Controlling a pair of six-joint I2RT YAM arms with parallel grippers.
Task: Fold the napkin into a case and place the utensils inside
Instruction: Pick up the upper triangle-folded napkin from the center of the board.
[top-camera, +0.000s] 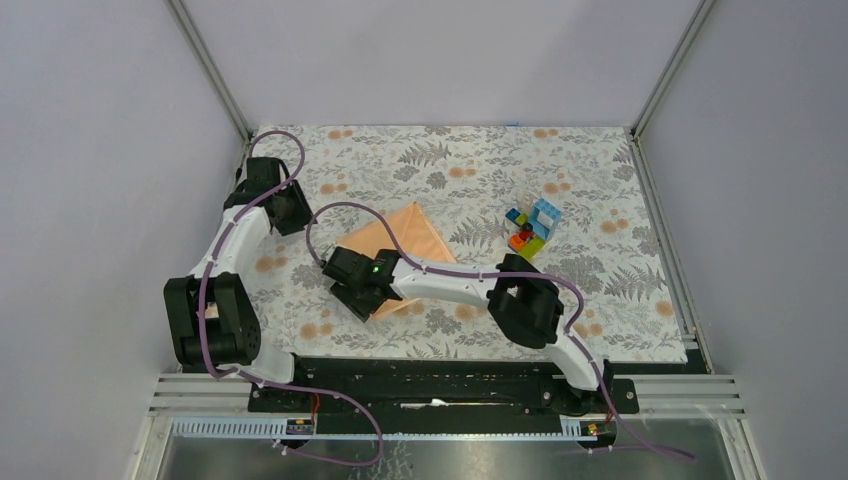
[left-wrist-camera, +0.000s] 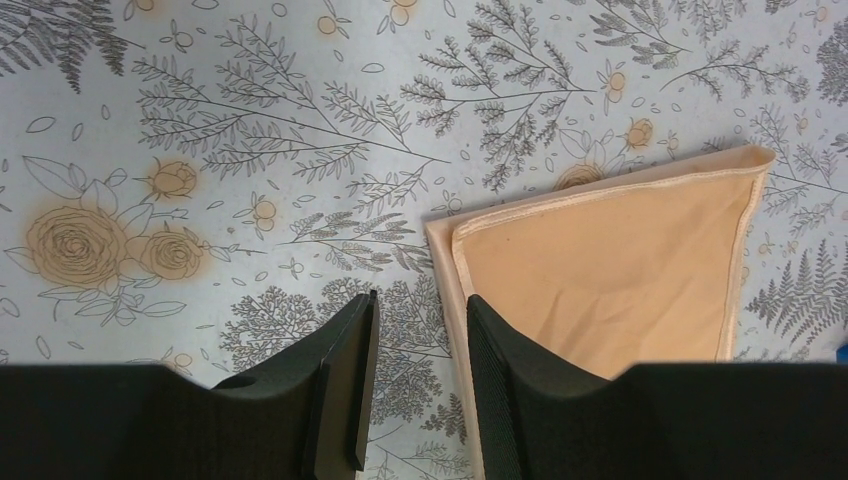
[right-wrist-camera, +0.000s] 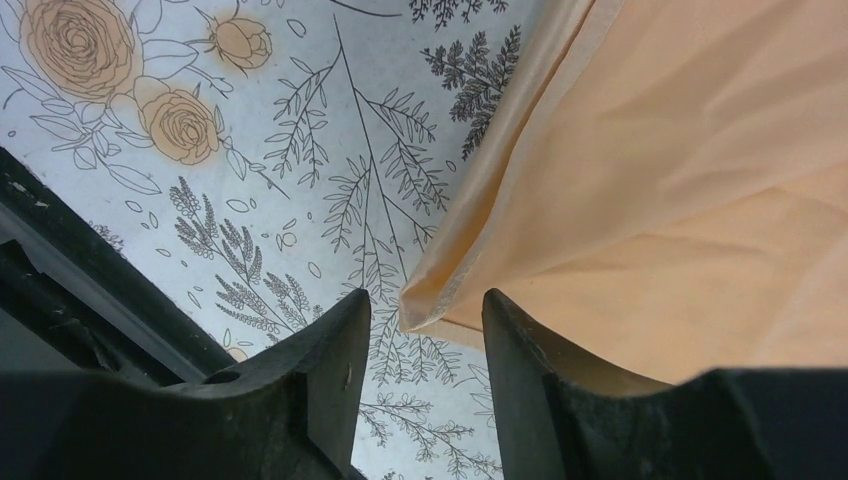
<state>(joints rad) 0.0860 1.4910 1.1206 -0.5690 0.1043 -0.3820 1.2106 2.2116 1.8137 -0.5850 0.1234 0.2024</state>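
Your right tool (right-wrist-camera: 425, 312) stands apart, with the folded corner of the napkin (right-wrist-camera: 690, 170) sitting in the gap between its fingers (right-wrist-camera: 330, 380), not pinched. Go a touch lower so that every layer of that corner is inside the gap, then close squarely. Satin is slippery, and I judge a shallow bite would let the top layer slide out.

Your left tool (left-wrist-camera: 420, 310) is also apart and holds nothing. One finger shows against bare mat, the other against the napkin's hemmed edge, just below the layered corner at the centre of that wrist view. Work that edge evenly with the right so the next fold lands straight.

In the top view the napkin lies a little left of centre on the floral mat (top-camera: 480, 160) covering the surface, folded to a rough rectangle, with the right arm across its lower part. The purple cable (top-camera: 345, 206) arcs over the cloth's upper left, so watch that it doesn't drag. The toy blocks (top-camera: 530, 225) sit right of centre, well apart from the cloth. I can't pick out the utensils in any view.
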